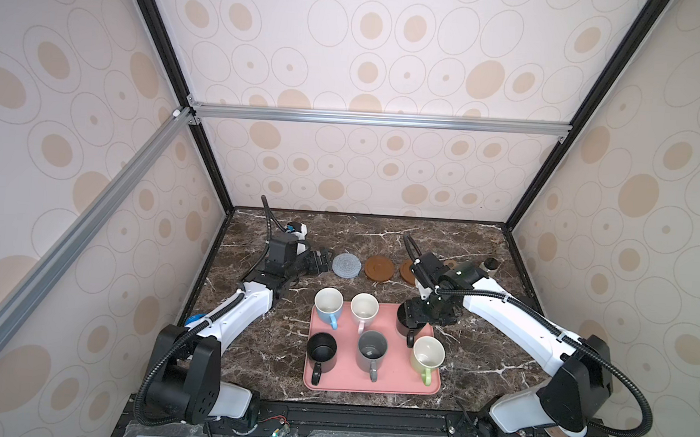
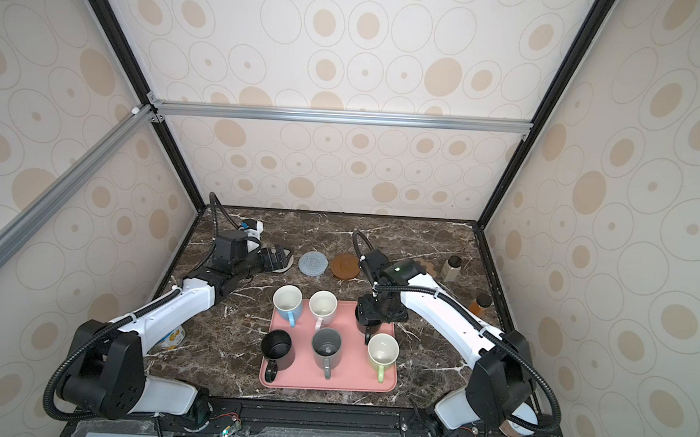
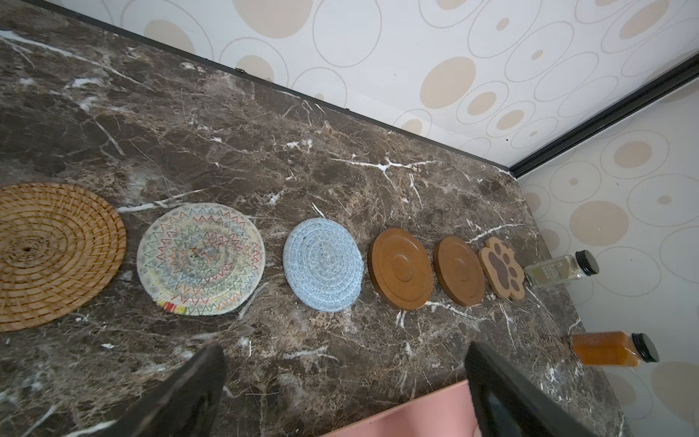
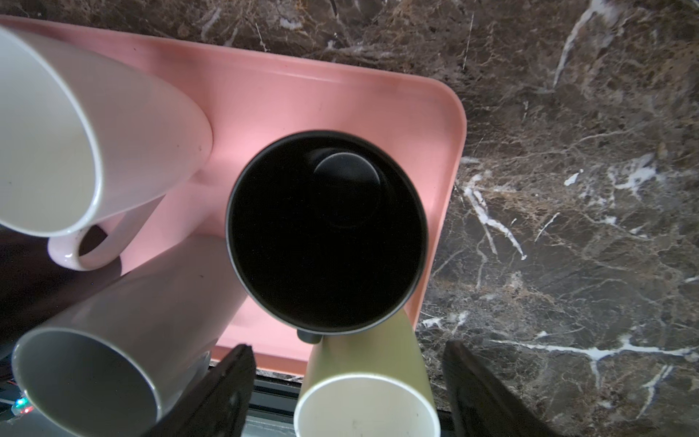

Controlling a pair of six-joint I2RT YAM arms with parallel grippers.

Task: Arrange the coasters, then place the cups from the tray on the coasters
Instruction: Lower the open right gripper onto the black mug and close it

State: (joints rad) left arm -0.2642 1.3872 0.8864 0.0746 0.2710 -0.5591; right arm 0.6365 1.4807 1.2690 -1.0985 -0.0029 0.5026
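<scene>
On the bench (image 1: 477, 360) we find the tray (image 1: 346, 383) near the front edge, all six cups (image 1: 371, 350) aboard. Right jaws gape over the black cup (image 4: 325, 234) at its far right corner, seemingly poised to lift it. Left jaws, open and empty, overlook the coasters (image 3: 321, 265), rowed toward the far edge.

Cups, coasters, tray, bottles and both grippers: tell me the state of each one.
Cups, all six upright on the tray.
Tray, flat on the table.
Coasters, six lying flat in a row, all bare.
Bottles, two, upright, capped.
Left gripper, open, empty, over the coaster row.
Right gripper, open, empty, above a black cup.
</scene>
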